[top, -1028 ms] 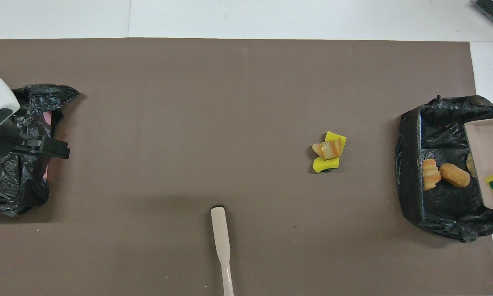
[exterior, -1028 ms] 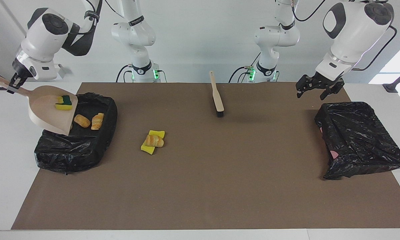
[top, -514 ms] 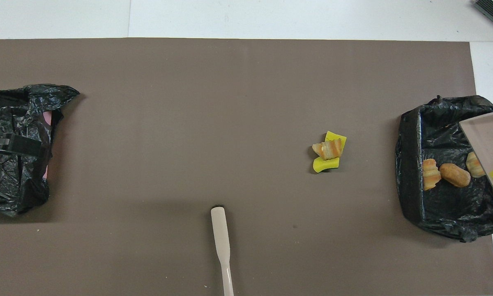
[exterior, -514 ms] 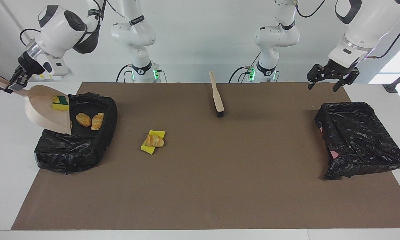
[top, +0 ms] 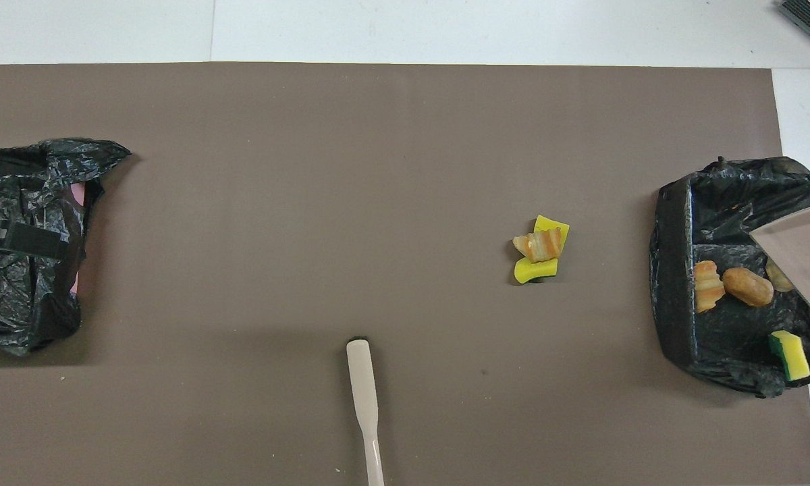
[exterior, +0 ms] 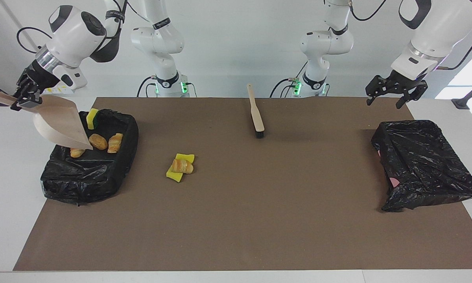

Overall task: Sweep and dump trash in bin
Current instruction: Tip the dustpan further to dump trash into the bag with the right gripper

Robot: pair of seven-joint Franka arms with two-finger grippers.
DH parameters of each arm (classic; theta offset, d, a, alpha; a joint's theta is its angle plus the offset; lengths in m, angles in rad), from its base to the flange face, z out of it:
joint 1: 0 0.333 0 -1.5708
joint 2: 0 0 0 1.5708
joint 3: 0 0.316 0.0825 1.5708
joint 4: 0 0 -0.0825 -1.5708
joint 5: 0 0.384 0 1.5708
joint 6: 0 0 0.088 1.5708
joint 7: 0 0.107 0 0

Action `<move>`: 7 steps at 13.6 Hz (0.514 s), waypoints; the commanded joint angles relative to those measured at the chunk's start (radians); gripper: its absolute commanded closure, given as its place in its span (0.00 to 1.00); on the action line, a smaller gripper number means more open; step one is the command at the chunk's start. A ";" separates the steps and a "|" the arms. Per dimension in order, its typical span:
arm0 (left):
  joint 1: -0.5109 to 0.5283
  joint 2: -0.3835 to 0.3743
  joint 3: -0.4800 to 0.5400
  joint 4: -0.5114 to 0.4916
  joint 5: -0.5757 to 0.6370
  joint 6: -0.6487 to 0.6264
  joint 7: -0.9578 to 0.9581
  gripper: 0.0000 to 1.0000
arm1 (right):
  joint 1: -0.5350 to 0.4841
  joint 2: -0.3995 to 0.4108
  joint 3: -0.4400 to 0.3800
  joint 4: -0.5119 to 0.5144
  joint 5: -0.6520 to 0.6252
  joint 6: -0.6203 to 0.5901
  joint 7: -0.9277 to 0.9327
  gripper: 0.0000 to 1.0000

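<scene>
Trash lies in two places: three golden-brown bread pieces (exterior: 98, 142) and a yellow-and-green sponge bit (exterior: 92, 118) sit in the black-lined bin (exterior: 86, 177) at the right arm's end of the table, while a bread lump on yellow sponge bits (exterior: 180, 166) rests on the brown mat (exterior: 236, 220) beside that bin, toward the table's middle. Over the bin, the right gripper (exterior: 25, 97) is clamped on the handle of the beige dustpan (exterior: 61, 124), which tilts steeply with its lip above the bread pieces. With its fingers spread apart and holding nothing, the left gripper (exterior: 393, 91) hangs over the mat's edge near a second black-bagged bin (exterior: 424, 165), and the beige brush (exterior: 255, 112) lies on the mat close to the robots.
</scene>
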 commanded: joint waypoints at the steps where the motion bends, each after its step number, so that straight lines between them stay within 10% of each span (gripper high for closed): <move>1: 0.015 -0.002 -0.010 0.006 0.017 -0.009 0.012 0.00 | -0.015 0.007 0.003 0.016 0.024 0.013 -0.041 1.00; 7: 0.015 -0.002 -0.010 0.006 0.017 -0.009 0.012 0.00 | -0.011 0.024 0.005 0.064 0.066 0.003 -0.071 1.00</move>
